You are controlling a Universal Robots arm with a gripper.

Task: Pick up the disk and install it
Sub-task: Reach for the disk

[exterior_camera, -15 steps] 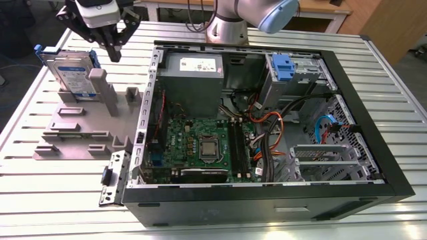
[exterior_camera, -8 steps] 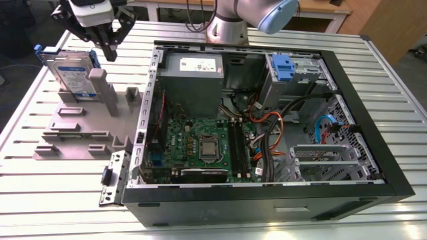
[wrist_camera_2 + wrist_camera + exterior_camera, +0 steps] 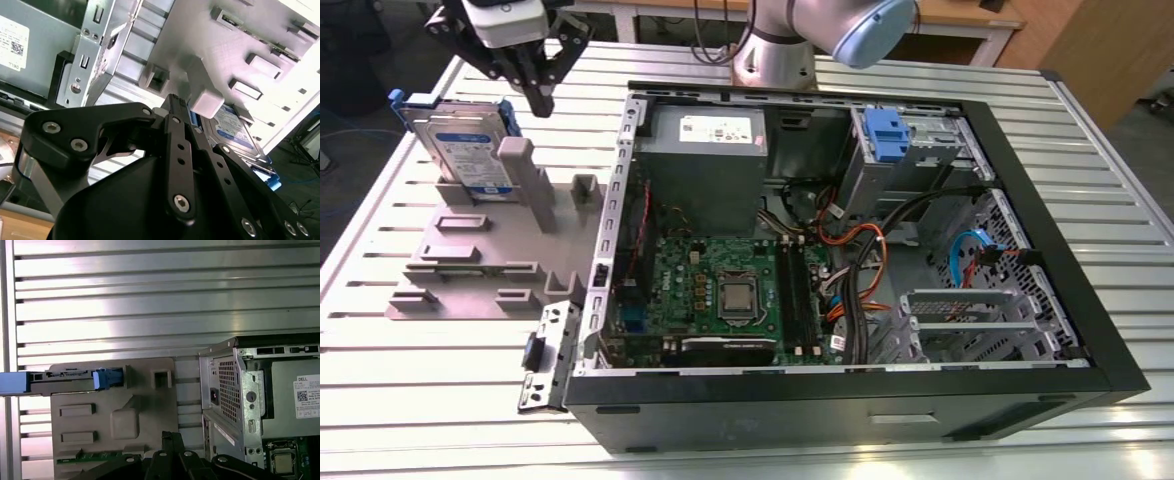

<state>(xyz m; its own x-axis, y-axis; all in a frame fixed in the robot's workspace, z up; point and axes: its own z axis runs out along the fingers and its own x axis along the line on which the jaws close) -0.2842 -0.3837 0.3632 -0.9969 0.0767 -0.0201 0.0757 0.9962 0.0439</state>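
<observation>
The disk (image 3: 464, 145) stands on edge in a grey holder (image 3: 480, 250) on the exterior view's left, its white-and-blue label facing out and blue rails on its sides. My gripper (image 3: 536, 100) hangs just above and beside the disk's right end, over a tall grey post of the holder. Its black fingers are shut together with nothing between them. In the second wrist view the fingertips (image 3: 177, 105) point at that post, with the disk (image 3: 235, 131) just beyond. The first wrist view has the disk (image 3: 65, 380) edge-on, apart from the gripper (image 3: 170, 437).
An open computer case (image 3: 1014, 200) lies on the slatted metal table (image 3: 400, 400), to the holder's right. Inside are a grey power-supply box (image 3: 707, 140), a motherboard (image 3: 720, 290), cables and a drive bay with a blue latch piece (image 3: 887, 135). The arm's base (image 3: 774, 50) stands behind the case.
</observation>
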